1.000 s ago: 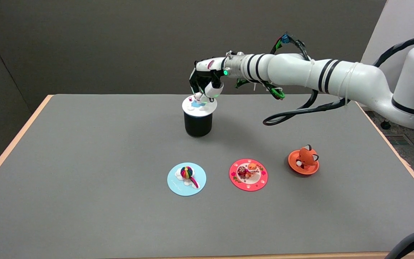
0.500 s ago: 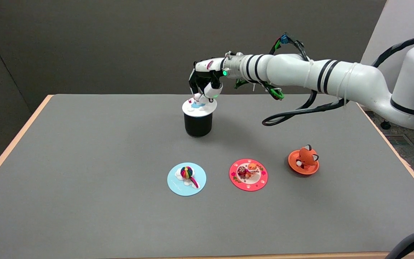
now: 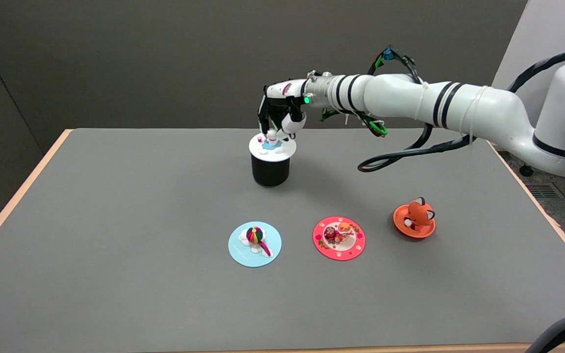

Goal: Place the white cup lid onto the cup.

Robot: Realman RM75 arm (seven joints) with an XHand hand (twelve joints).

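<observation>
Under the fingers [image 3: 273,128], lid knob [image 3: 270,138] half hidden.

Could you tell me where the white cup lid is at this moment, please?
In the head view the white cup lid sits on top of the black cup at the table's far middle, directly under the right robot hand.

White cup lid [image 3: 272,146] sitting on black cup [image 3: 270,171], right hand [image 3: 278,113] just above its figurine knob, blue lid [image 3: 254,243], red lid [image 3: 339,238], orange fox lid [image 3: 414,218] nearer on grey table [image 3: 115,220]
</observation>
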